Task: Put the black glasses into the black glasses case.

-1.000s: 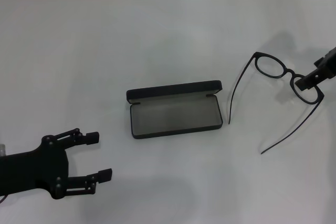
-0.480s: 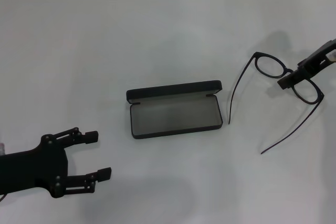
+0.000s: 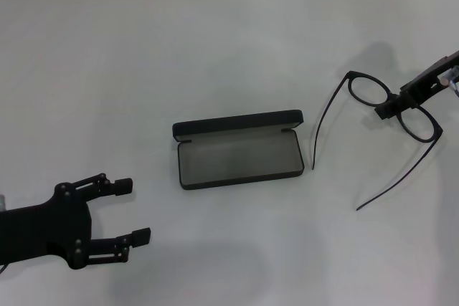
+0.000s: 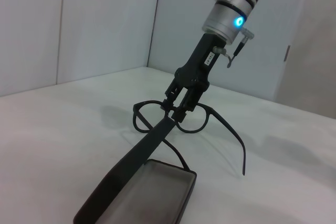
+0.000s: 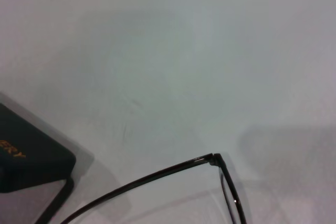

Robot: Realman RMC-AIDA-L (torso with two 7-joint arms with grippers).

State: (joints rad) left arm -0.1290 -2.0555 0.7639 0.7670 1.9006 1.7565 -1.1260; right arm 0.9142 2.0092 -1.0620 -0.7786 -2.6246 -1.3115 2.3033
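The black glasses case (image 3: 237, 157) lies open in the middle of the white table, grey lining up and lid standing at its far side. To its right the black glasses (image 3: 368, 91) rest with both temple arms spread toward me. My right gripper (image 3: 387, 110) reaches in from the right edge and sits at the bridge between the lenses. The left wrist view shows the case (image 4: 149, 192), the glasses (image 4: 197, 123) and the right gripper (image 4: 179, 109) coming down on the bridge. The right wrist view holds a temple arm (image 5: 157, 174) and a case corner (image 5: 26, 163). My left gripper (image 3: 133, 209) hovers open at the near left.
The white table (image 3: 229, 48) runs back to a tiled wall. The right arm (image 4: 226, 19), with a blue light on it, slants down over the glasses. The nearer temple arm's tip (image 3: 358, 208) lies to the right of the case.
My right gripper has shifted left from over the right lens to the bridge. The glasses, the case and the left gripper have barely moved.
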